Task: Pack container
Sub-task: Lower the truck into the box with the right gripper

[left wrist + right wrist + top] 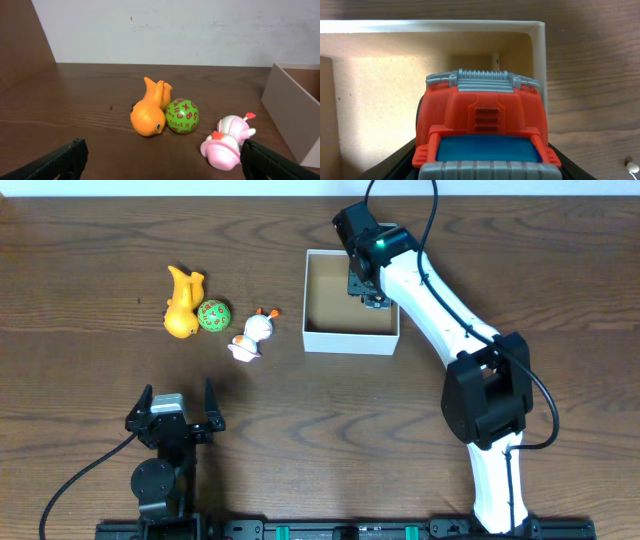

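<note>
Right gripper (366, 286) is closed on the sides of a red plastic toy truck (482, 120) with a grey ribbed grille and a blue windscreen. It holds the truck over the right side of the small square cardboard container (350, 340), which has white outer walls and a brown inside. The wrist view shows the truck's nose pointing at the far wall of the box, close to its right wall; whether the wheels touch the floor cannot be told. No lettering or logo can be read on the truck or the box. The container stands on the dark wooden table (80, 240), right of centre. Left gripper (180, 402) is raised near the front edge with its jaws spread wide and nothing between them. It faces three toys lying left of the box: an orange plastic fish (148, 112), a green ball (182, 116) touching it and printed with red numerals and signs, among them what looks like a 3, and a pink-and-white bird figure (226, 142) on its side nearest the box.
</note>
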Action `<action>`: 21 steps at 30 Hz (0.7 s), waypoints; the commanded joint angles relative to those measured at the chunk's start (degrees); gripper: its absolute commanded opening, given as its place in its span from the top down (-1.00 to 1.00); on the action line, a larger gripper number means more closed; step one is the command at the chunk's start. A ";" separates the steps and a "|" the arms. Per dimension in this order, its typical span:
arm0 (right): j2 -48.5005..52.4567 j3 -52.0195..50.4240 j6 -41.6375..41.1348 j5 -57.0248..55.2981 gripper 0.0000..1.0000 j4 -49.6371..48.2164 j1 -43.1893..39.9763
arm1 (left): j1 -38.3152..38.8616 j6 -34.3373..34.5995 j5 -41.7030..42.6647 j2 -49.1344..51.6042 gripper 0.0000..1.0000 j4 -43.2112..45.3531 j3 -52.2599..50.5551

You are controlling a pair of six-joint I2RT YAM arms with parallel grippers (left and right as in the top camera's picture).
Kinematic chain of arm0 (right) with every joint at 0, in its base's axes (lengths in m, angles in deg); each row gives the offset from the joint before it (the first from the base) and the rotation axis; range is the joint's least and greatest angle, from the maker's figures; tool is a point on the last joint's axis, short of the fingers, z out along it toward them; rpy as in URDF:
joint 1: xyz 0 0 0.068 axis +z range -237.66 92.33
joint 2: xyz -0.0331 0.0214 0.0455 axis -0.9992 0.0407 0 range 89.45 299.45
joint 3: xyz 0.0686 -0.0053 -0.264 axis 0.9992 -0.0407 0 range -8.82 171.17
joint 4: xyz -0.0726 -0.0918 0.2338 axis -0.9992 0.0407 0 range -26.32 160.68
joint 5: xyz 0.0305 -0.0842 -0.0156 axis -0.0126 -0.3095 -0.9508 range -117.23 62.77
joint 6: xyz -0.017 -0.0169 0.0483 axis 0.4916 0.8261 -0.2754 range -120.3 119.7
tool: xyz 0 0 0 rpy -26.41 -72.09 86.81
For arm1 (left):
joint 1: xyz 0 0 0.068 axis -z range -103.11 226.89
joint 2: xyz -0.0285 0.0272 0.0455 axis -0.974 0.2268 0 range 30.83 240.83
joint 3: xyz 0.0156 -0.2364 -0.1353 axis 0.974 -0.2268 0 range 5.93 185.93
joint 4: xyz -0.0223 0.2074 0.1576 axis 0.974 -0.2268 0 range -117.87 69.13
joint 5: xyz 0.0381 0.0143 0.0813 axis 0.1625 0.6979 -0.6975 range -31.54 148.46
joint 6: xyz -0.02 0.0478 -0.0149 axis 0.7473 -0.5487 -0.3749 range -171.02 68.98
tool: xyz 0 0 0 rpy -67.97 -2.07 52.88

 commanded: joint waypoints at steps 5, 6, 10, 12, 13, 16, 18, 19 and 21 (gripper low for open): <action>-0.39 0.24 0.79 -0.70 0.23 -1.03 -0.63 | -0.22 -0.94 1.46 -0.33 -0.96 -2.08 -0.81; -0.39 0.24 0.81 -0.35 0.23 -1.31 -0.59 | -0.22 -0.94 1.46 -0.33 -0.96 -2.08 -0.81; -0.37 0.24 0.76 1.09 0.23 -2.40 -0.37 | -0.22 -0.96 1.46 -0.33 -0.96 -2.08 -0.81; -0.37 0.24 0.79 1.07 0.22 -2.58 -0.39 | -0.22 -0.94 1.46 -0.33 -0.96 -2.08 -0.81; -0.37 0.22 0.79 1.07 0.22 -2.60 -0.39 | -0.22 -0.94 1.46 -0.33 -0.96 -2.08 -0.81; -0.37 0.24 1.09 1.07 0.22 -2.62 -0.50 | -0.22 -0.94 1.46 -0.33 -0.96 -2.08 -0.81; -0.15 0.22 1.51 1.07 0.22 -3.02 -0.50 | -0.22 -0.94 1.46 -0.33 -0.96 -2.08 -0.81; 0.07 0.22 1.99 1.11 0.23 -3.37 -0.50 | -0.22 -0.94 1.46 -0.33 -0.96 -2.08 -0.81; 0.74 0.22 2.29 1.14 0.22 -3.45 -0.48 | -0.22 -0.94 1.46 -0.33 -0.96 -2.08 -0.81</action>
